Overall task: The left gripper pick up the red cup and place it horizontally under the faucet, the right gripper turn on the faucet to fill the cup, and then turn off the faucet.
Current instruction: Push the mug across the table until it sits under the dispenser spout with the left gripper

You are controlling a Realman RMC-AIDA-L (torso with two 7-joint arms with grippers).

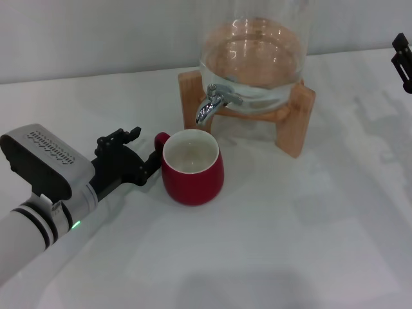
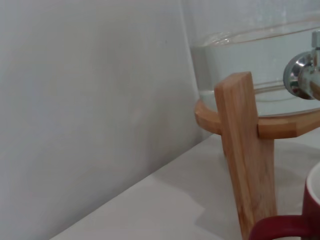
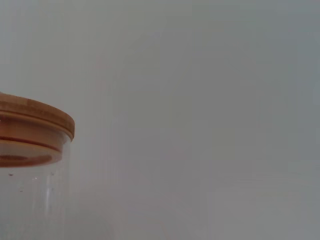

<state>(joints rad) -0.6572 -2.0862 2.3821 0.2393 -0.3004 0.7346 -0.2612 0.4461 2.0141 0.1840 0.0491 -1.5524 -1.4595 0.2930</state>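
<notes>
The red cup (image 1: 192, 168) stands upright on the white table, its white inside looking empty, just in front of and below the chrome faucet (image 1: 215, 100). Its loop handle (image 1: 161, 138) points toward my left gripper (image 1: 148, 147), whose black fingers stand open on either side of the handle's near end; I cannot tell whether they touch it. In the left wrist view the cup's handle (image 2: 280, 227) shows at the edge, with the faucet (image 2: 305, 75) above it. My right gripper (image 1: 402, 61) hangs at the far right edge, well away from the faucet and only partly in view.
The faucet is fitted to a clear glass jar (image 1: 251, 58) holding water, which rests on a wooden stand (image 1: 296, 122) at the back of the table. The stand's leg (image 2: 247, 150) is close to the cup. A wooden lid (image 3: 30, 130) tops the jar. A pale wall runs behind.
</notes>
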